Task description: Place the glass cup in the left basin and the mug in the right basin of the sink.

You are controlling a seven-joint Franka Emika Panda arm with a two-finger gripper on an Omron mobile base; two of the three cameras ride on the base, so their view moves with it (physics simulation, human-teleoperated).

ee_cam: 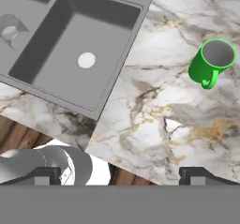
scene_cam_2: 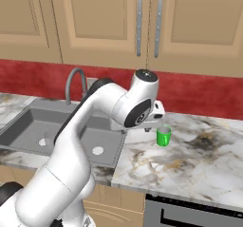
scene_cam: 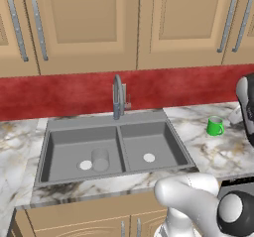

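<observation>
My gripper (ee_cam: 120,176) hangs with jaws wide apart, empty. The mug (ee_cam: 212,61) stands upright on the counter, right of the sink (scene_cam: 74,124); probably light, stiff, slick. I'd pinch its rim.

Glass cup (scene_cam: 99,158) clear, upright in left basin (scene_cam: 64,147), just beside the pale drain. Mug (scene_cam: 215,126) bright green, upright on marble counter, well right of sink (scene_cam: 84,123); right basin (scene_cam: 158,144) bare
</observation>
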